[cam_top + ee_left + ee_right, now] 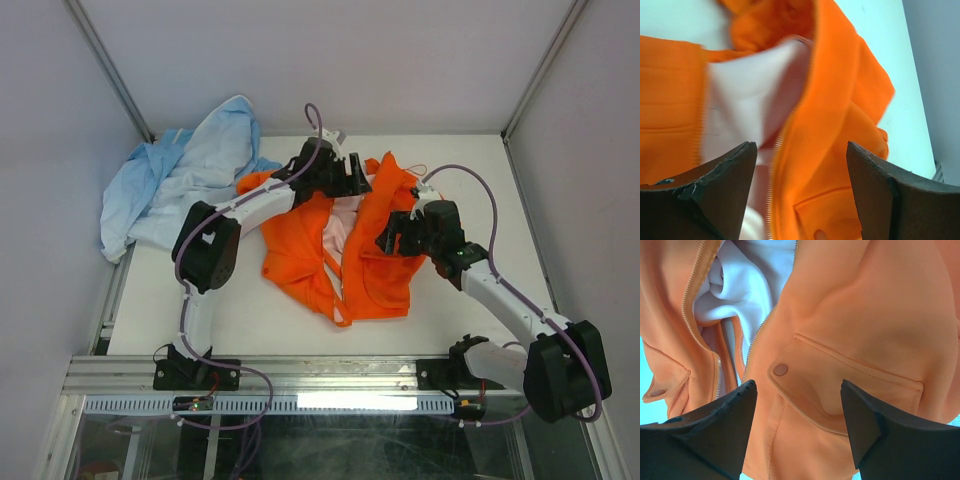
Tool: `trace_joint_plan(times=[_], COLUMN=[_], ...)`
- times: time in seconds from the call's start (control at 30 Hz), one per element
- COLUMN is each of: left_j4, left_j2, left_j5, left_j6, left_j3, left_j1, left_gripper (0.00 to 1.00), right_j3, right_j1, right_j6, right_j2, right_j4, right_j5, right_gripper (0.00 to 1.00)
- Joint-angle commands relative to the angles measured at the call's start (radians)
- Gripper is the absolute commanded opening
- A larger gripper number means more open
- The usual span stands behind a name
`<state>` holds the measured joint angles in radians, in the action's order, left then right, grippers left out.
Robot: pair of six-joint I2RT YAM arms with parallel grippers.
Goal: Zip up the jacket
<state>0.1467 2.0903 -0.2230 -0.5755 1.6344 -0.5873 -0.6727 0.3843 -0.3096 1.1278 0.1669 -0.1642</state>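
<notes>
"Jacket (300, 270) first — where?"

"Flat on the middle of the tabletop (250, 320), orange side up, front gaping, pale lining (340, 235) bared between the halves. Not zipped, by the look of it."

"Why laid so?"

"Likely to keep both edges within reach — zipper teeth (785, 130) under the left gripper (350, 175) at the far end, zipper edge (757, 335) beside the right gripper (395, 238), poised over the pocket (850, 385) and its snap (781, 369)."

"Fingers?"

"Spread wide on both arms, left fingers (715, 190) and right fingers (715, 435) alike, gripping nothing. Hovering over cloth; touching it or not, cannot tell."

"Anything else around?"

"Light blue garment (190, 180) bunched at the far left corner, touching or just beside the orange shoulder. Off the zipper line, so probably no hindrance."

"In the way, then?"

"Folds, mostly. Lining billowing up between the edges, edges curved and well apart, slider not to be found in any view. Would want locating, and the bottom ends brought together, before any pull."
</notes>
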Motion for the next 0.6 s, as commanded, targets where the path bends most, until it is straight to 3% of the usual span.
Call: trace_joint_plan(times=[0.0,0.1,0.3,0.57], left_j4=[-0.044,-0.070,-0.116,-0.040], left_j2=[0.003,-0.088,-0.382,-0.620], left_j5=[-0.102,-0.071,0.081,0.082], left_j6=[0.045,0.029,0.021,-0.015], left_j3=[0.054,-0.019,-0.309,-0.638], left_j1=[-0.061,-0.060,-0.060,-0.091], left_gripper=[0.73,0.74,0.76,0.72], right_j3=[0.001,0.002,0.001,-0.052], right_j1=[0.006,0.005,0.006,-0.015], right_j6=[-0.011,-0.015,-0.023,-0.024], right_j2=[-0.027,-0.025,0.007,0.188], right_j4=[-0.036,-0.033,-0.023,-0.019], right_j5=[0.017,0.019,-0.042,-0.003], right_gripper=[0.71,0.71,0.71,0.71])
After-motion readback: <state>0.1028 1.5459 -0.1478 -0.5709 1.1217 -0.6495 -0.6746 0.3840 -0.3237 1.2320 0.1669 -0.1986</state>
